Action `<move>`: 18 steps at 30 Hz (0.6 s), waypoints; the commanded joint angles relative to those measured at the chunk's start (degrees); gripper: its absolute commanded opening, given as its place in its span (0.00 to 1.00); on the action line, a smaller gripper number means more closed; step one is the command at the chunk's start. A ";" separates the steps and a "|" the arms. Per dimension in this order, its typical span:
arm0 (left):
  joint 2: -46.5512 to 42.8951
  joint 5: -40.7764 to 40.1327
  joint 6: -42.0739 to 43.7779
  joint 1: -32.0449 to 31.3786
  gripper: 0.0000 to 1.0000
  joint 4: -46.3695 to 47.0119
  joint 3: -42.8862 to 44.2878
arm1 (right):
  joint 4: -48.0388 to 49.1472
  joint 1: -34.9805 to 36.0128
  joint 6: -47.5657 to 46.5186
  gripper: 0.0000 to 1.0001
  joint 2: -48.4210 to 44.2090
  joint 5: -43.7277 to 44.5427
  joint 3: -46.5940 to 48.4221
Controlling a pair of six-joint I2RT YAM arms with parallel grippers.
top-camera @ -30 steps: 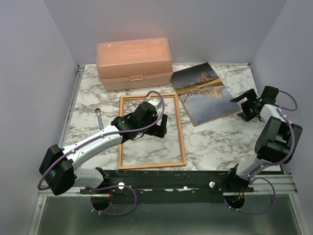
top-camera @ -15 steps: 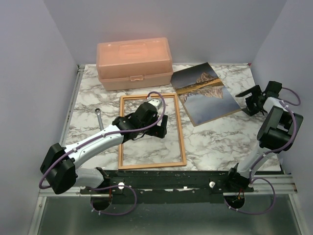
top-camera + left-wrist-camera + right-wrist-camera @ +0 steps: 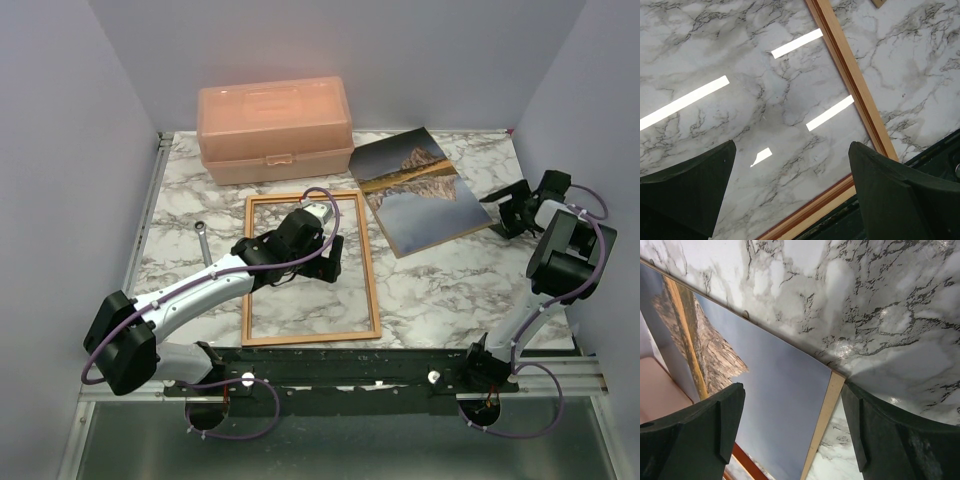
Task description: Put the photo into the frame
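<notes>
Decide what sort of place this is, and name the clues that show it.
Most likely a robotics lab test cell: a left arm and right arm mounted at the edge of a marble-patterned table, plain lilac walls enclosing it, and staged props, the photo and the frame.

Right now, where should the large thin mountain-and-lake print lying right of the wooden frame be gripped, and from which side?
Pinch the print at its right corner, coming in low from the right, where the open right gripper faces it. It is a thin sheet, so only an edge pinch can work, and that corner lies flat on the marble table.
</notes>
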 commanded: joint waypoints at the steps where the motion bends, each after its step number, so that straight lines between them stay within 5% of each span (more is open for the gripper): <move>1: 0.60 -0.93 0.93 -0.31 0.98 0.40 -0.50 | 2.11 -0.43 1.59 0.83 3.28 -1.83 0.81; 18: 1.44 -0.83 1.12 -0.31 0.98 0.03 0.27 | 0.71 -0.43 0.93 0.82 -0.62 3.60 1.41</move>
